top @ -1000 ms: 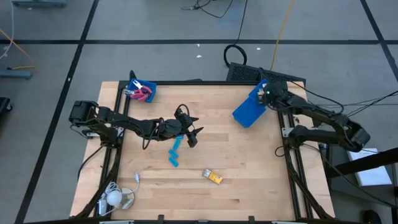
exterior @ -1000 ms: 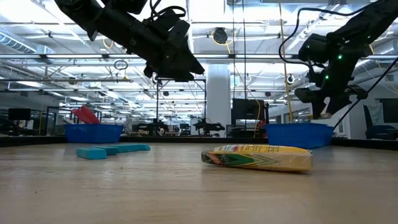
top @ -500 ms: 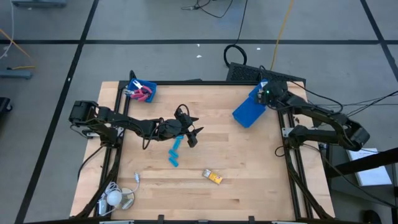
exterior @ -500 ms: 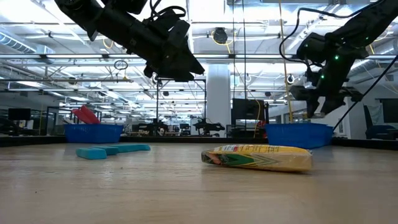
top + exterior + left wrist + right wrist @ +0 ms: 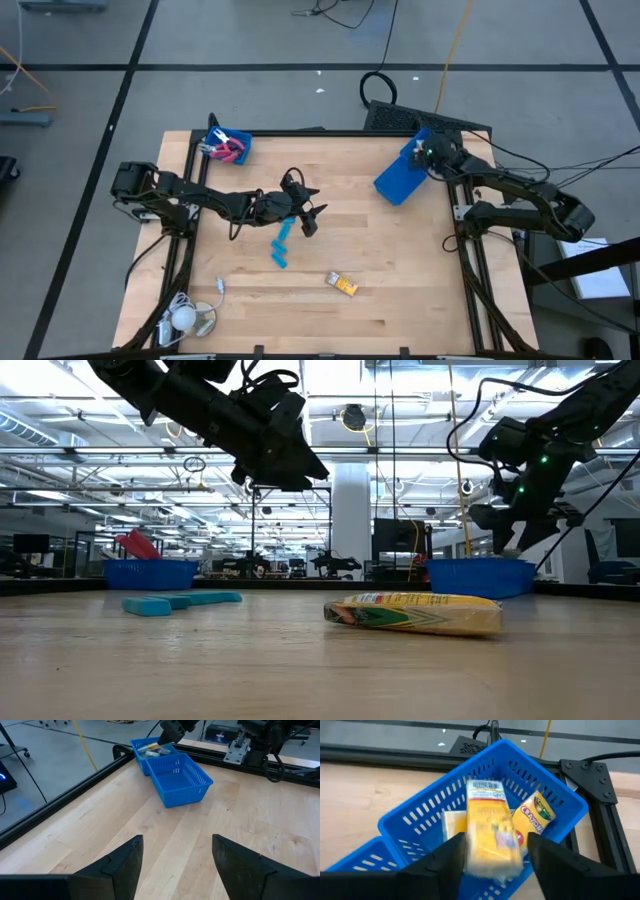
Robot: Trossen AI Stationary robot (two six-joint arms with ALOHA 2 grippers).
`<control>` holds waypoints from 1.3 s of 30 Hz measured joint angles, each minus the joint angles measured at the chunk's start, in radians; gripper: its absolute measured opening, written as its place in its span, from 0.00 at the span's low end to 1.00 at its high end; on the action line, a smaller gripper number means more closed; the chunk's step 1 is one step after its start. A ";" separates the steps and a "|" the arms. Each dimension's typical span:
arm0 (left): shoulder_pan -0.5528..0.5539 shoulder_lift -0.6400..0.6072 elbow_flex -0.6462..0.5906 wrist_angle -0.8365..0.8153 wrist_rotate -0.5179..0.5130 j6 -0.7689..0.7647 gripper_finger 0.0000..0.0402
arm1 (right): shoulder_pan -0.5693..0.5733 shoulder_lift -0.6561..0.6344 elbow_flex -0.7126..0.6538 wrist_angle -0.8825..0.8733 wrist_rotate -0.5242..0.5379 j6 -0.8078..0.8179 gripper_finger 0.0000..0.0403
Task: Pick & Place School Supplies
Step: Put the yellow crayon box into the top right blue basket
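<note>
Hovering over the blue bin (image 5: 402,176) at the table's far right corner, my right gripper (image 5: 492,851) has its fingers spread around a yellow crayon packet (image 5: 492,840), with more packets (image 5: 532,820) lying inside. My left gripper (image 5: 308,218) hangs part open and empty above mid-table, near the light-blue pieces (image 5: 281,243). One loose packet (image 5: 342,284) lies toward the near edge, the pink-handled scissors (image 5: 227,150) sit in the far-left bin (image 5: 240,143), and a white corded object (image 5: 183,319) rests at the near-left corner.

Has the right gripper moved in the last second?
Yes, slightly. In the high view the right gripper stays in nearly the same place, over the blue bin.
</note>
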 joint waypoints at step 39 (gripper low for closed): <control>0.000 0.000 0.000 0.000 0.000 0.000 0.60 | 0.270 -0.174 0.000 0.389 -0.948 -0.137 0.61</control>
